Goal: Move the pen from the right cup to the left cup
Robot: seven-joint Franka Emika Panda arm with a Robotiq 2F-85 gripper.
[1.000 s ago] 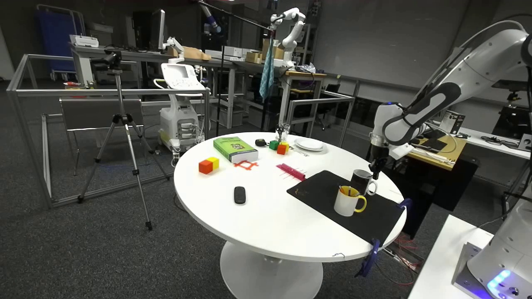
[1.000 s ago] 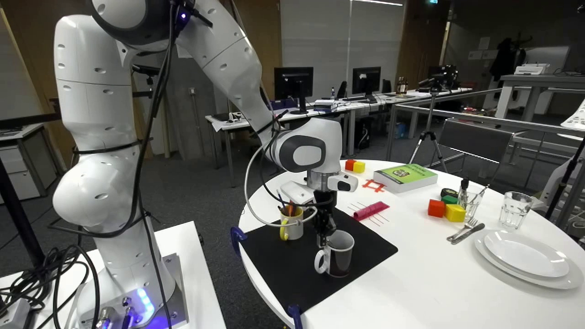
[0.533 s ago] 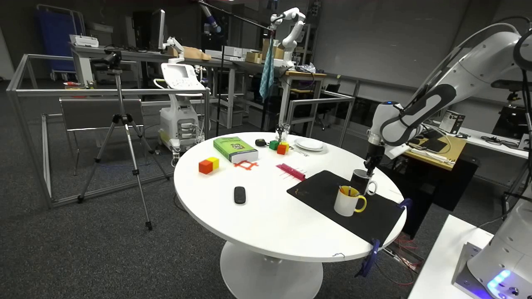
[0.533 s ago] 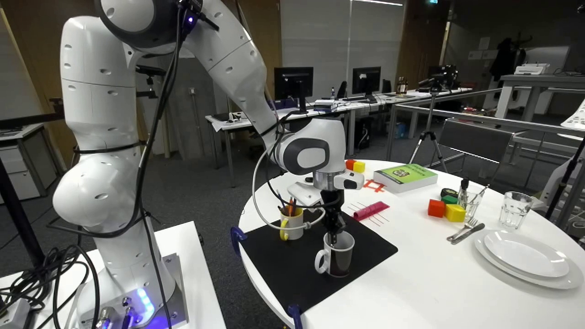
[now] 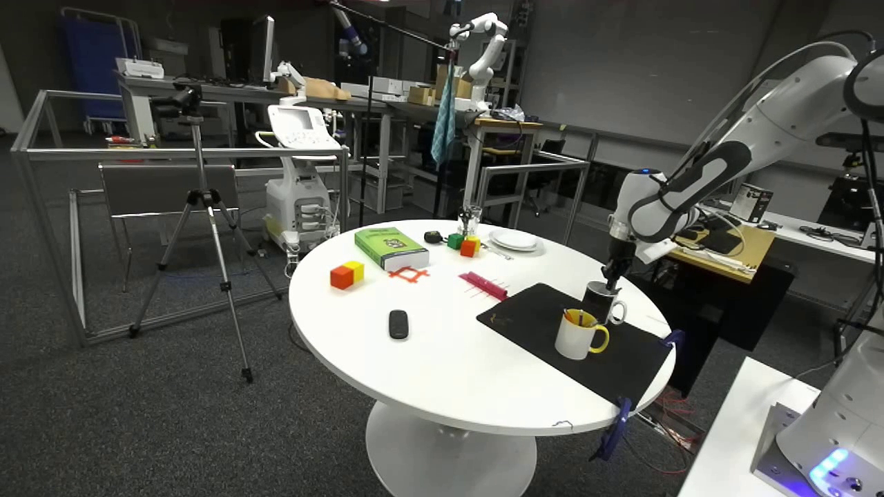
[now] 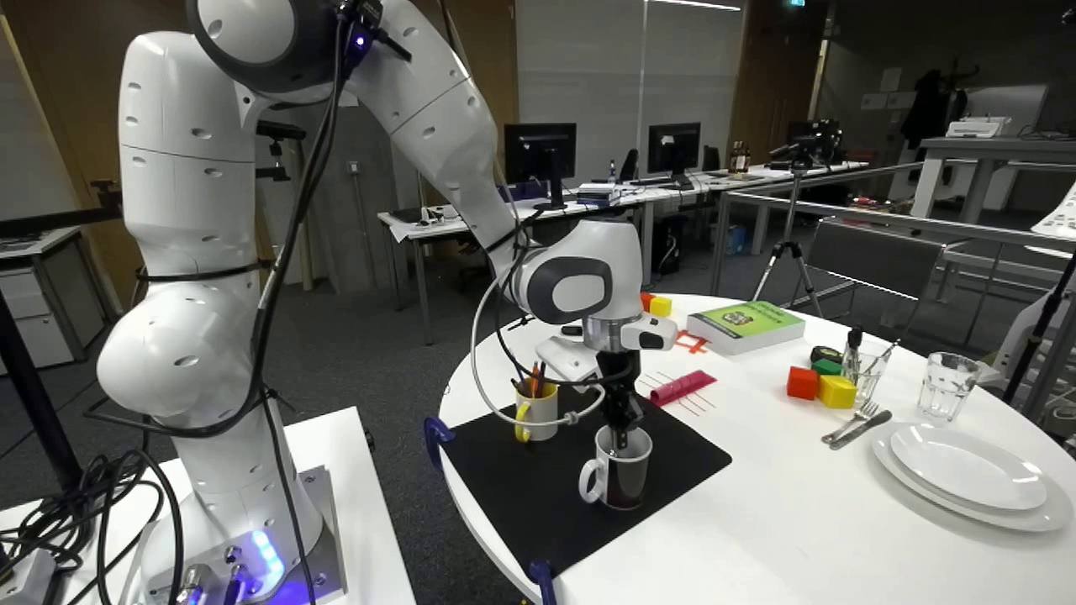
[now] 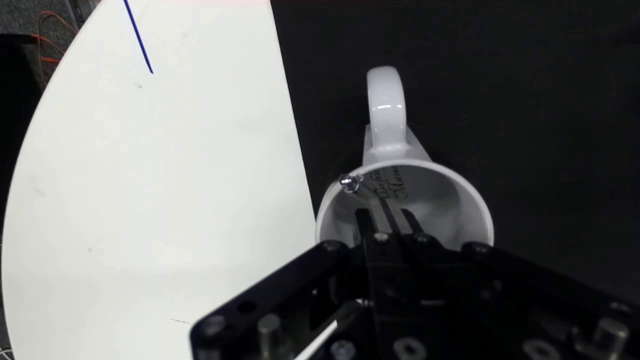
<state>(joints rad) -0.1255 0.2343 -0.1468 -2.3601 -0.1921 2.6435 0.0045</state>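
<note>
Grey carpet is being covered in part by a round white table, on which a black mat is being flanked by two blue clamps. Within the mouth of the dark right cup, the gripper is being pointed downward, its jaws being held narrow, close together. Whether the pen is being gripped or touched by it cannot be told. In the right cup the pen is being contained: in the wrist view its bright rounded end is being shown at the rim's upper left, and its long axis is being slanted from there into the cup toward the gripper's tips, the lower part being hidden. Two cups are being counted on the mat, the second being the yellow-handled left cup, in which several sticks are being held. Five cubes, two stacked plates, two glasses, one green book, one fork and one knife are also being counted on the table.
</note>
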